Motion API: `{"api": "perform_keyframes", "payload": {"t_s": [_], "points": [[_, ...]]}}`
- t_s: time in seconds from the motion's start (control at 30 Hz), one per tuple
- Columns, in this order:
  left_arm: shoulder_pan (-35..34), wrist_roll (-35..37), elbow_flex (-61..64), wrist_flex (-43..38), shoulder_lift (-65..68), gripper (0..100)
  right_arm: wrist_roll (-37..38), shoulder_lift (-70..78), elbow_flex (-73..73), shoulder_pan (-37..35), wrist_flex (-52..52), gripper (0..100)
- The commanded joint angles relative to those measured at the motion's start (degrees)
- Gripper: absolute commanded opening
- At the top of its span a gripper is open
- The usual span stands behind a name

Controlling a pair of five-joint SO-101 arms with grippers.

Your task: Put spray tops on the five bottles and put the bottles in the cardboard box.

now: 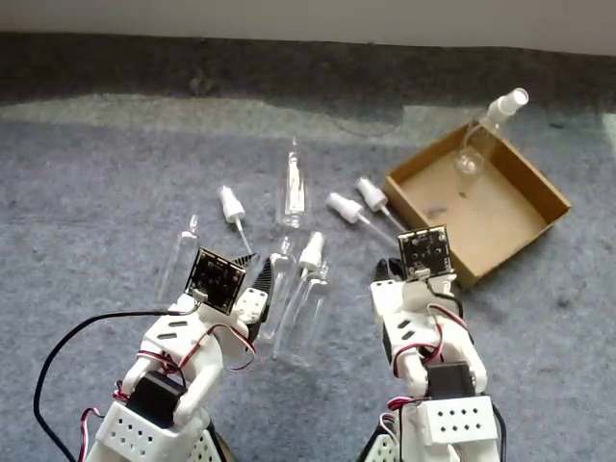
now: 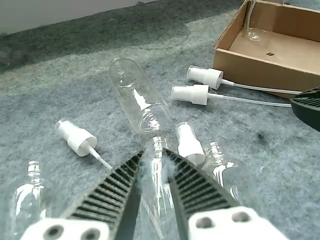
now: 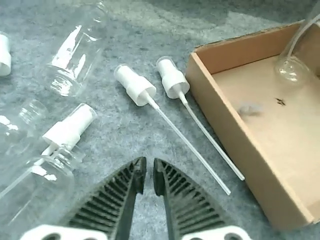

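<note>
Nearly closed, the right fingers (image 3: 143, 169) hover empty beside the cardboard box (image 3: 225, 127).

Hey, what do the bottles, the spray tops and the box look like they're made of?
Bottles: clear and glossy, probably plastic, possibly glass; the carpet shows through them. Spray tops: opaque white plastic, it seems, smooth with a slight sheen. Box: matte brown cardboard, by its raw edges.

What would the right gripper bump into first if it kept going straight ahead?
Probably the thin tube of the spray top lying across its path. Depth is hard to judge, so the right gripper might pass just above it.
</note>
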Motion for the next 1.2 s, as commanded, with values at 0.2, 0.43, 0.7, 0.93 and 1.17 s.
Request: {"api": "perform_keyframes", "payload": {"t_s": [0.2, 0.43, 0.7, 0.93, 1.17], "points": [[-0.57, 0.09, -2.33, 0.00, -0.75, 0, 0.26, -0.84, 7.52, 0.84, -11.30, 0.8], [-5.23, 0.09, -15.60, 14.33, -0.75, 0, 0.26, -0.84, 8.22, 0.92, -12.97, 0.8], [-16.31, 0.09, -25.01, 22.86, -0.75, 0, 0.26, -0.84, 8.22, 0.92, -12.97, 0.8], [-21.93, 0.09, -25.19, 32.09, -0.75, 0, 0.35, -0.84, 8.22, 0.92, -12.97, 0.8], [-24.75, 0.09, -24.92, 38.42, -0.75, 0, 0.44, -0.84, 8.22, 0.92, -12.97, 0.8]]}}
